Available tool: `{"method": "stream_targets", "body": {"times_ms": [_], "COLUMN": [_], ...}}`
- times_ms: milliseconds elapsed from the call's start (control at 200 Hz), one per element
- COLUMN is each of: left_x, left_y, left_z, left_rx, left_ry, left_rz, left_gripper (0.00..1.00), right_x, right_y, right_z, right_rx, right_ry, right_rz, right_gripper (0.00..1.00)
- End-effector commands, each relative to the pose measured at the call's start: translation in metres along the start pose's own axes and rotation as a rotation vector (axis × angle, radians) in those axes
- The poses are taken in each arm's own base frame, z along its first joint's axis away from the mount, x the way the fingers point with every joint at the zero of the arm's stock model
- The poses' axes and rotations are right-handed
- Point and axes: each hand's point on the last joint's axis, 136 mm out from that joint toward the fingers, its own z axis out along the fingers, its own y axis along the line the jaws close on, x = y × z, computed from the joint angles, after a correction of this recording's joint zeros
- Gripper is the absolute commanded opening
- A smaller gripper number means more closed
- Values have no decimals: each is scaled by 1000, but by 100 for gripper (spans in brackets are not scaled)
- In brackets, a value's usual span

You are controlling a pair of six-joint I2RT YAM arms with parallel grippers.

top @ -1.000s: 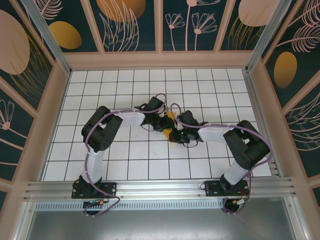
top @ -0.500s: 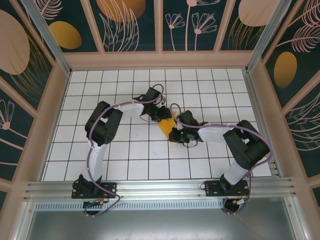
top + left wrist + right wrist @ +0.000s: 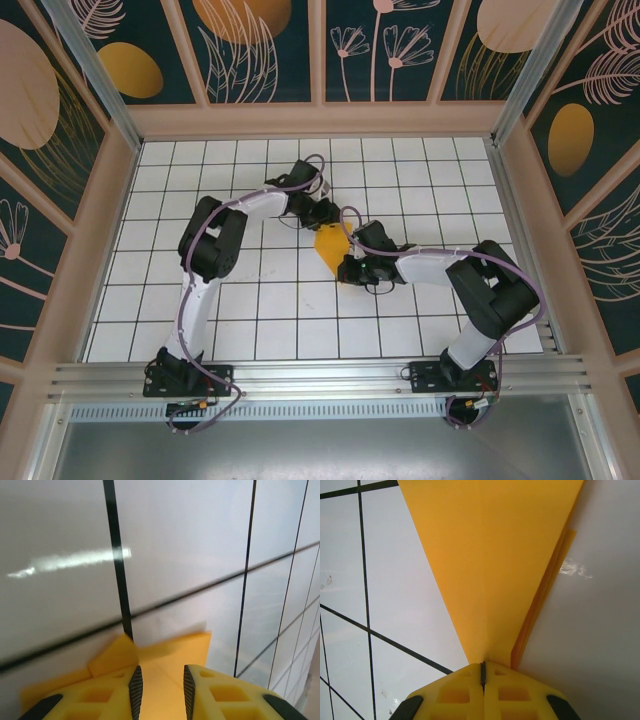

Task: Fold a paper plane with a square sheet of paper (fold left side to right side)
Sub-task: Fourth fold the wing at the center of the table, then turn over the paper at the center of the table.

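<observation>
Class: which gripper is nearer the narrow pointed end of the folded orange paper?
Right. The right gripper is shut on the pointed end of the folded orange paper. The left gripper is at the opposite, wide end, with its jaws apart over that edge.

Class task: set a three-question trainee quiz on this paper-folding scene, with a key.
1. True or false: the right hand is shut on the narrow tip of the orange paper.
2. In its wrist view, the fingers of the left hand stand: A pressed together; B slightly apart over the paper; C wide apart, off the paper.
3. Fill in: the table is white with black ___ lines.
Key: 1 true; 2 B; 3 grid.
</observation>
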Motion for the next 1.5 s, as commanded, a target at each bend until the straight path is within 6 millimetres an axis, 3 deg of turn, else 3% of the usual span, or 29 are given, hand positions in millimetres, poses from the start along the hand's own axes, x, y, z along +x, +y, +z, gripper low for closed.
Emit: {"method": "stream_targets", "body": {"times_ms": [0,120,230,355,505,631,801,861,926,1051,1211,1346,1496], "left_x": [-66,-82,-91,-103,-107,-92,-49,-30,-10,26,54,57,58], "left_y": [63,68,56,29,-1,-19,-32,-31,-31,-33,-37,-36,-26], "left_z": [-12,-17,-28,-61,-109,-143,-174,-174,-171,-156,-130,-118,-104], "left_rx": [-163,-155,-119,-106,-104,-85,11,54,91,133,191,201,178], "left_ry": [-194,-212,-233,-298,-378,-429,-454,-438,-417,-371,-318,-298,-273], "left_rz": [8,-9,13,75,131,154,150,129,115,101,66,51,35], "left_gripper": [33,33,32,35,41,45,47,48,48,51,52,53,54], "right_x": [74,72,69,58,26,-11,-59,-67,-82,-89,-88,-90,-90], "right_y": [-61,-60,-55,-43,-15,18,43,46,34,25,18,5,4], "right_z": [4,4,4,4,-7,-32,-92,-108,-123,-124,-93,-62,-41], "right_rx": [216,212,191,148,77,12,-79,-129,-149,-172,-213,-210,-249], "right_ry": [236,230,218,184,82,-54,-270,-312,-363,-367,-302,-247,-198], "right_rz": [76,73,68,50,-4,-70,-100,-103,-77,-91,-79,-48,-32], "right_gripper": [2,3,3,4,9,20,41,47,51,52,51,48,44]}}
